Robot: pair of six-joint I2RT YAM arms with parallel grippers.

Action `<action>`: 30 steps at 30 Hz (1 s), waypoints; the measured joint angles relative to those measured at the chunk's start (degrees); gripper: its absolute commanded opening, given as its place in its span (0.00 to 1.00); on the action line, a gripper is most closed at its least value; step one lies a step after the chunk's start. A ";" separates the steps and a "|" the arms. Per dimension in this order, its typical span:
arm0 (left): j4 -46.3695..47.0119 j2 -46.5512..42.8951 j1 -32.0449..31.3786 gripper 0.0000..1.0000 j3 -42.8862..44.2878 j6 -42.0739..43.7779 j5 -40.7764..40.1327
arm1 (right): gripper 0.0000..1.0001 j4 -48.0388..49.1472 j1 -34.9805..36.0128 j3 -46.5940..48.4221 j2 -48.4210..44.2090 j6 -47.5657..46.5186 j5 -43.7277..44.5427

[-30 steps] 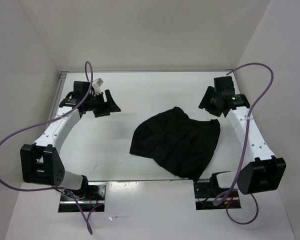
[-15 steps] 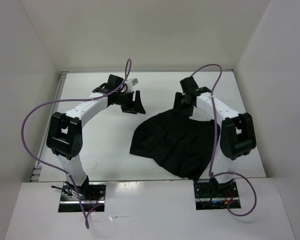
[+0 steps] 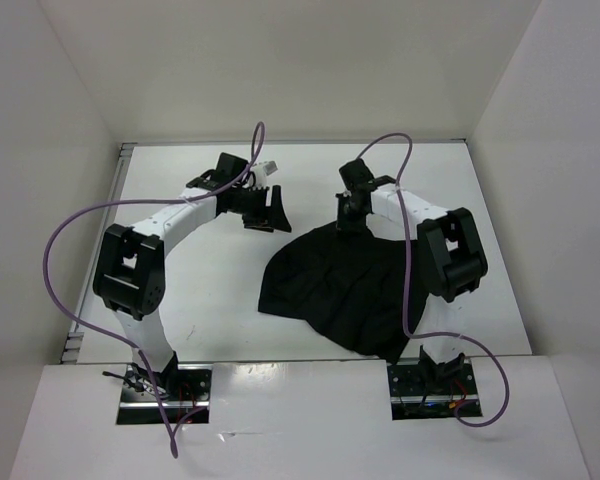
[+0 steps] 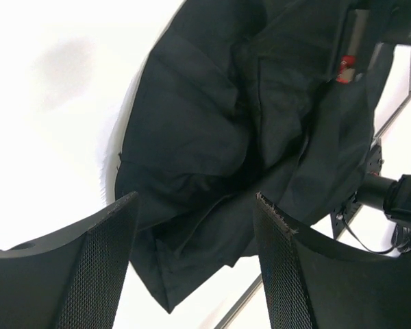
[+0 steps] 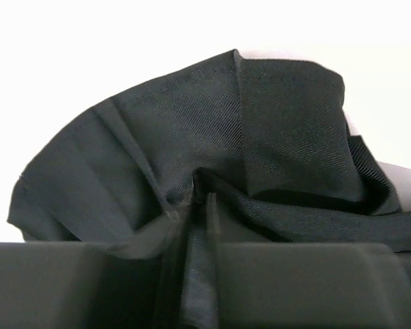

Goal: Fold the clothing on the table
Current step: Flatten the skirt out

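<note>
White walls (image 3: 280, 70) enclose the glossy tabletop (image 3: 180, 290). The right fingers (image 5: 294, 288) are nearly closed, pinching a raised fold at the far edge of the black skirt (image 3: 350, 285), which lies crumpled on the tabletop with its wider span running left to right. The left fingers (image 4: 68, 274) are spread wide and empty, hovering just beyond the skirt's far-left edge, so the right arm is nearer.

Left end effector (image 3: 267, 214) gapes; right end effector (image 3: 348, 223) pinched together.

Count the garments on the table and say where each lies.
1. A black skirt lies crumpled right of centre on the table, its far edge pinched by the right pincer. Folds could hide another.
</note>
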 measured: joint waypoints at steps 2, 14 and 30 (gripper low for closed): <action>-0.07 0.00 0.00 0.74 -0.48 0.02 -0.20 | 0.00 -0.11 0.02 0.42 -0.02 -0.09 -0.44; -0.44 -2.29 3.02 0.75 -1.20 -0.50 -3.93 | 0.00 -9.18 2.93 22.45 -14.53 -1.31 -9.97; -0.48 -5.90 7.54 0.75 -4.92 -0.66 -6.14 | 0.00 -13.90 -5.95 24.30 -37.42 -3.26 -9.01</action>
